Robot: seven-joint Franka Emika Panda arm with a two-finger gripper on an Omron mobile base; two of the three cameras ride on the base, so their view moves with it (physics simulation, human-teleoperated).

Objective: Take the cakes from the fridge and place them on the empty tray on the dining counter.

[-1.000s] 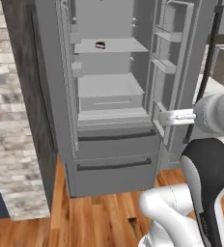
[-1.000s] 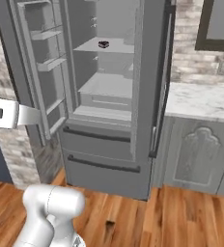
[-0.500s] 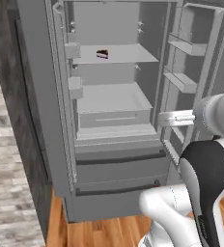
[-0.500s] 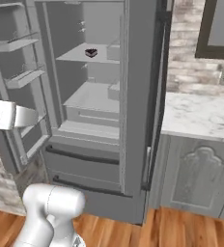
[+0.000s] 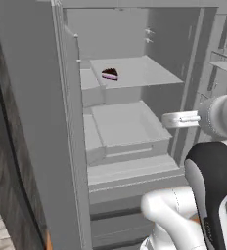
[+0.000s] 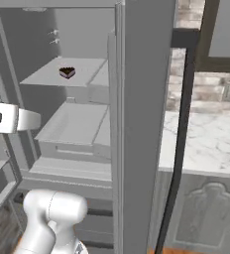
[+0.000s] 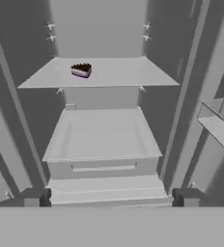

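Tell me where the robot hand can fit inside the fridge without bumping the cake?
The fridge is open. On the upper shelf the cake sits toward its left, so the shelf's middle and right are bare. The bin below looks empty. The open gripper hangs in front. Nowhere inside looks crowded.

matt grey fridge (image 5: 47, 122) walls, veined marble worktop (image 6: 206, 144)

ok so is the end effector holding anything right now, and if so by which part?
Nothing is held. The end effector is open and empty in front of the open fridge, apart from the one visible cake, which sits on the upper shelf.
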